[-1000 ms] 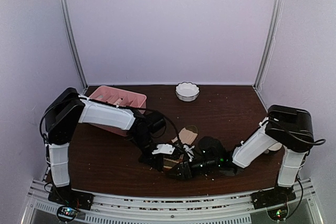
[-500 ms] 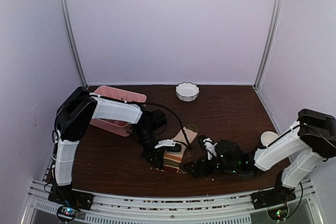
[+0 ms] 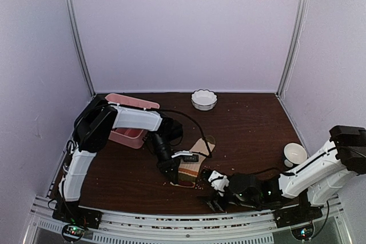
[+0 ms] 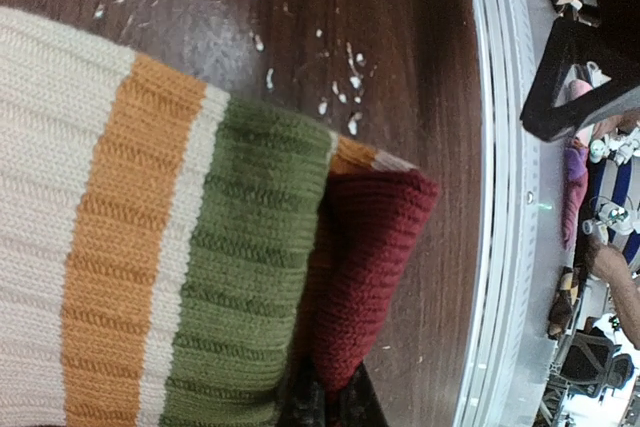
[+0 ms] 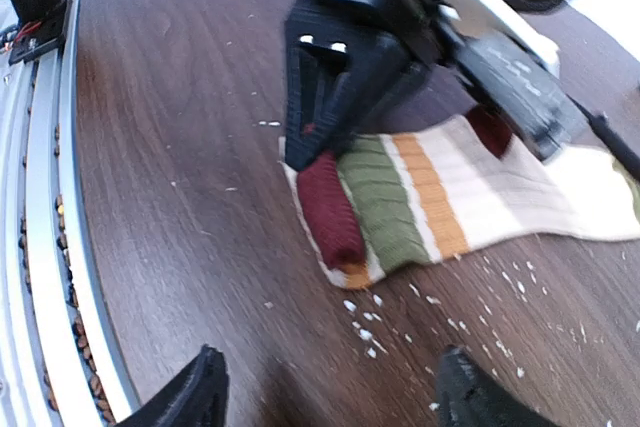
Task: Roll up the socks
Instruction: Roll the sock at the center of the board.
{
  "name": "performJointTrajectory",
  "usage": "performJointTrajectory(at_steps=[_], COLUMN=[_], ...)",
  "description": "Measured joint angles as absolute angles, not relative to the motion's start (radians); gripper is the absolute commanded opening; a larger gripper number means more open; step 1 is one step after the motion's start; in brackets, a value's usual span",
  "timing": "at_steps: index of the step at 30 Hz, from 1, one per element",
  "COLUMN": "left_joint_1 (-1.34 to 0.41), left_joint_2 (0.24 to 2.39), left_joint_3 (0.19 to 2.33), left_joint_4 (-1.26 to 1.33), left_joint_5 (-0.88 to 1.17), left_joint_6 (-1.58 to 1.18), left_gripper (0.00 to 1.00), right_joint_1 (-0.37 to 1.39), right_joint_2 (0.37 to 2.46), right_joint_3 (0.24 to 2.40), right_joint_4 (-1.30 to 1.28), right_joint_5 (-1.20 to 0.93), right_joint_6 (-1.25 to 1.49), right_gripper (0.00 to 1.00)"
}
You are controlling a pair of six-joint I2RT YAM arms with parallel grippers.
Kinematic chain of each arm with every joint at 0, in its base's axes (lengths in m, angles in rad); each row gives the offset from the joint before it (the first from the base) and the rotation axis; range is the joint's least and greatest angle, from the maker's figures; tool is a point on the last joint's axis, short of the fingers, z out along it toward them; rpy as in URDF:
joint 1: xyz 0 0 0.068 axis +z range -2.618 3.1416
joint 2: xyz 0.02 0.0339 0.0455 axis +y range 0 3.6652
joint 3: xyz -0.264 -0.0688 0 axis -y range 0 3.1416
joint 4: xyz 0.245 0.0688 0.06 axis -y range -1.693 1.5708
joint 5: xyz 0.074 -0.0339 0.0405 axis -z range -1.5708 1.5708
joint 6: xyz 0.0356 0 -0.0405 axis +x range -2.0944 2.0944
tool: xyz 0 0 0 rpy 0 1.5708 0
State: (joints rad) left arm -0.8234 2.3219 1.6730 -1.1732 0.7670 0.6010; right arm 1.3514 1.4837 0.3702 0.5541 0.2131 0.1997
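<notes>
Rolling is judged to be at its first turn: the striped sock (image 5: 450, 187) lies flat on the table (image 5: 180, 147) near the front rail (image 5: 50, 197), its dark red cuff (image 5: 330, 212) pinched in the closed left gripper (image 5: 315, 147). The right gripper (image 5: 330, 397) is held wide, empty, just apart. The cuff should be turned squarely, the free length pinned

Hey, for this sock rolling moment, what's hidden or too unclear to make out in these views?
Second sock: absent from both wrist views; top view too small to separate it from the striped sock.
Striped sock's toe: cut off by the frame edge in both wrist views.
Left gripper fingertips: cropped at the bottom edge, left wrist view.
Pink tray compartments: left arm crosses them, top view.
</notes>
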Motion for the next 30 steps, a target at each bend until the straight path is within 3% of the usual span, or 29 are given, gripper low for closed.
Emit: performJointTrajectory(at_steps=[7, 15, 20, 24, 30], left_joint_1=[-0.823, -0.821, -0.821, -0.821, -0.82], left_joint_2=[2.354, 2.364, 2.364, 2.364, 2.346], left_joint_3=[1.719, 1.73, 1.73, 1.73, 1.704], left_joint_4=[-1.226, -1.251, -1.255, -1.258, -1.245], left_joint_5=[0.767, 0.769, 0.769, 0.768, 0.784], left_joint_6=[0.573, 0.573, 0.573, 0.574, 0.585], left_gripper=[0.05, 0.06, 0.08, 0.15, 0.32], right_joint_1=[1.375, 1.291, 1.266, 1.261, 1.238], right_joint_2=[1.676, 1.779, 1.807, 1.826, 1.829], right_joint_3=[0.571, 0.691, 0.704, 0.713, 0.714], right_joint_4=[0.496, 0.465, 0.459, 0.463, 0.474], right_joint_5=[0.239, 0.183, 0.149, 0.112, 0.045], right_joint_6=[-0.043, -0.136, -0.138, -0.126, -0.056], right_gripper=[0.36, 0.3, 0.19, 0.01, 0.0])
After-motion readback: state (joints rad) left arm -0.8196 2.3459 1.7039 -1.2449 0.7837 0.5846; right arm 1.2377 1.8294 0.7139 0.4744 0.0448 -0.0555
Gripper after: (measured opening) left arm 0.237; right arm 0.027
